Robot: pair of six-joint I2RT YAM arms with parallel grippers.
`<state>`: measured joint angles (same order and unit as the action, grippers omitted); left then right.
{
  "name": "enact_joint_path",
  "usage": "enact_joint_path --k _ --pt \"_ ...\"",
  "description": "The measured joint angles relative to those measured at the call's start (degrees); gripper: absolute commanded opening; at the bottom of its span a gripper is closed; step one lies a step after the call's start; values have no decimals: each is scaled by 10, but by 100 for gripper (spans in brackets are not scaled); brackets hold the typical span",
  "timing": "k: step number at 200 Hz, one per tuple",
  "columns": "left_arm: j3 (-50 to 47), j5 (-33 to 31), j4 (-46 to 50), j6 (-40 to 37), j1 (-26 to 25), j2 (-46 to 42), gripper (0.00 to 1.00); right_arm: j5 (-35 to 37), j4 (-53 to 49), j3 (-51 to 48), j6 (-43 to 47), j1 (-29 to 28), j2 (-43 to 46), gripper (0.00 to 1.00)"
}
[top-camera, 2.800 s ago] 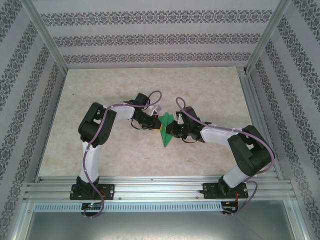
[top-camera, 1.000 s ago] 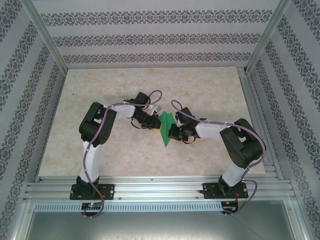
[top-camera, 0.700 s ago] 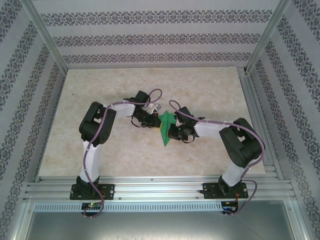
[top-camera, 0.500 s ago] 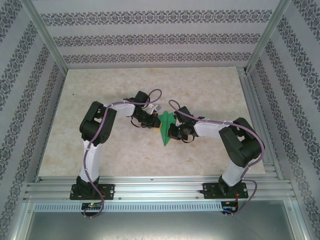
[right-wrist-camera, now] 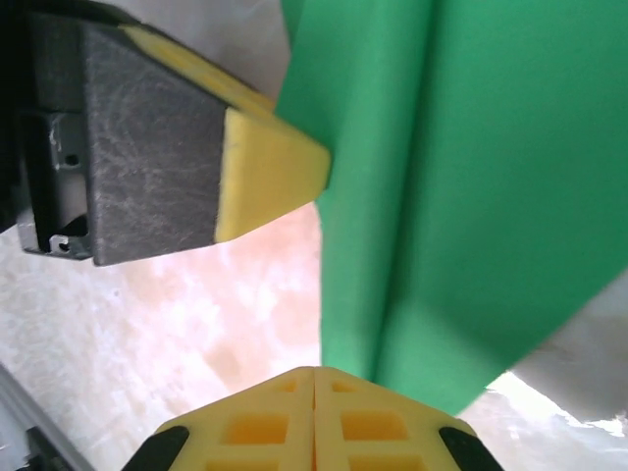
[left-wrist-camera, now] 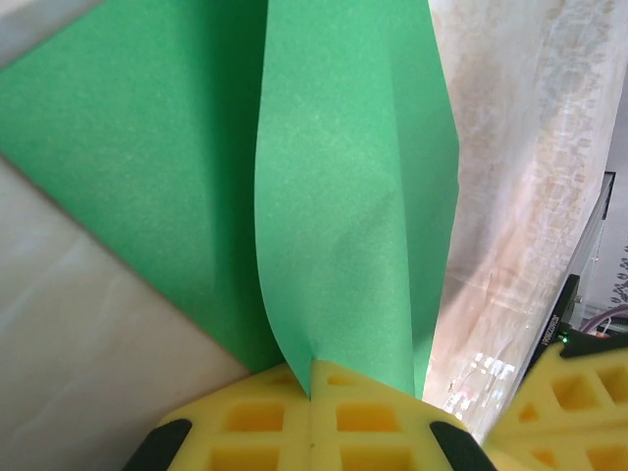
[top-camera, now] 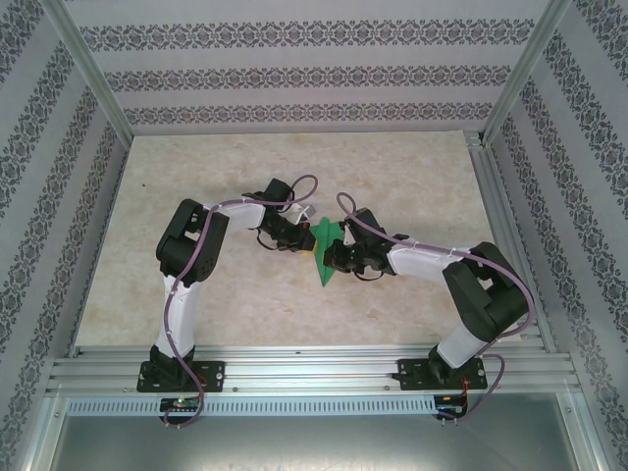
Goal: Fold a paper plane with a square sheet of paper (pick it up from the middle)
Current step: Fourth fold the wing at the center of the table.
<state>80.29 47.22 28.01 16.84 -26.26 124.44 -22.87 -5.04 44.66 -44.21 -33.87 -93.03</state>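
- Two pincers meet mid-worktop over the bright green, slim pointed paper plane (top-camera: 324, 257). It lies on the pale marbled worktop (top-camera: 196, 186), narrow tip toward the near edge and wider end away.
- Left pincer (left-wrist-camera: 310, 381): closed on the paper. A green flap comes straight out of the seam between its yellow tips and bows upward, not yet flat.
- Right pincer (right-wrist-camera: 314, 381): tips shut together. The lower edge of the green sheet runs just beside them, off to one side of the seam. I read this as pressing at the paper rather than pinching it, but contact cannot be confirmed.
- From the right wrist, the left pincer's yellow pad (right-wrist-camera: 270, 172) touches the paper's edge on the opposite side.
- Step in hand, as I judge it: setting a lengthwise crease, with the left holding and the right smoothing.
- To do it well, keep the left grip as a fixed anchor. Run the closed right tips low along the fold line, from the held end outward, pressing down onto the worktop.
- Go slowly, since thin paper drags and buckles under a sideways push.
- Watch the bowed flap. If it springs back, the crease needs another pass.
- Risks are the sheet skidding out of line or tearing at the left pinch if the two arms pull apart.
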Motion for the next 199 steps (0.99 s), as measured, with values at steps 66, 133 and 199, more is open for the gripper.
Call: enact_joint_path --k 66,133,199 --pt "0 0 0 -1 0 0 2 -30 93 -48 -55 -14 -38 6" --pt "0 0 0 -1 0 0 1 -48 129 -49 -70 -14 -56 6" --pt "0 0 1 -1 0 1 1 -34 102 -39 -56 -18 -64 6"
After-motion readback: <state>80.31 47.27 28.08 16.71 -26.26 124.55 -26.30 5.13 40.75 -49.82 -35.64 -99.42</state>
